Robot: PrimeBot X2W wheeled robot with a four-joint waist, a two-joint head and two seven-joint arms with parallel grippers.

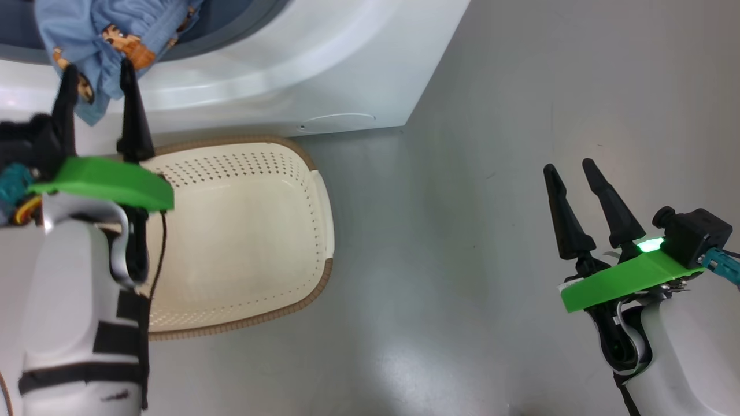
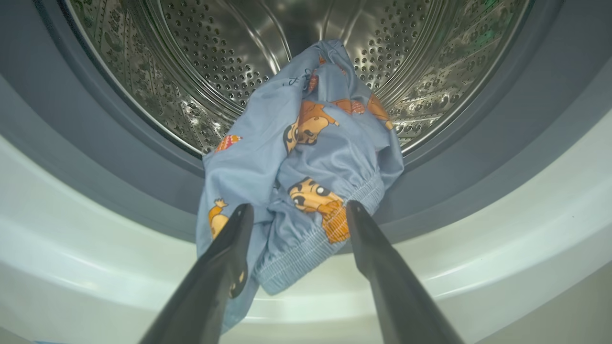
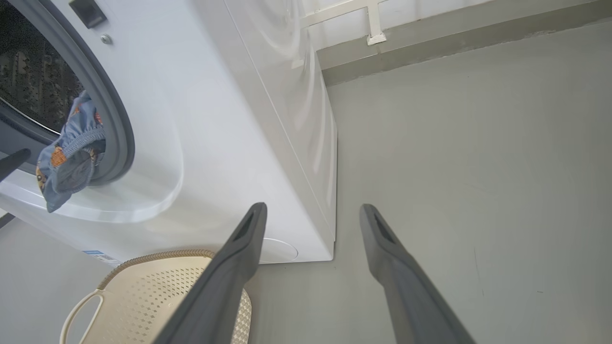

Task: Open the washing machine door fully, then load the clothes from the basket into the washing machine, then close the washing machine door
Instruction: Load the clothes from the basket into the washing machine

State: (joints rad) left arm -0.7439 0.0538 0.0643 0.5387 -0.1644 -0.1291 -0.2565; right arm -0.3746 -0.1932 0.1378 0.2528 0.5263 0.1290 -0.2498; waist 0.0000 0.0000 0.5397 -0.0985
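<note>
The blue garment with orange cartoon prints (image 2: 306,157) is draped over the grey gasket (image 2: 95,157) of the washing machine (image 1: 324,69), its upper part inside the steel drum (image 2: 201,62) and its waistband hanging out over the white front. My left gripper (image 2: 296,208) is open, with one finger on each side of the hanging waistband. In the head view the left gripper (image 1: 98,78) sits just below the garment (image 1: 98,34). The cream basket (image 1: 243,231) stands on the floor in front of the machine, and its visible inside holds nothing. My right gripper (image 1: 569,167) is open over bare floor. The washing machine door is out of view.
The right wrist view looks along the machine's white side (image 3: 229,119) toward the wall base (image 3: 430,43), with the garment (image 3: 71,157) and basket (image 3: 158,296) at its left. Grey floor (image 1: 491,260) stretches to the right of the machine. A round cap (image 1: 338,122) sits low on the front.
</note>
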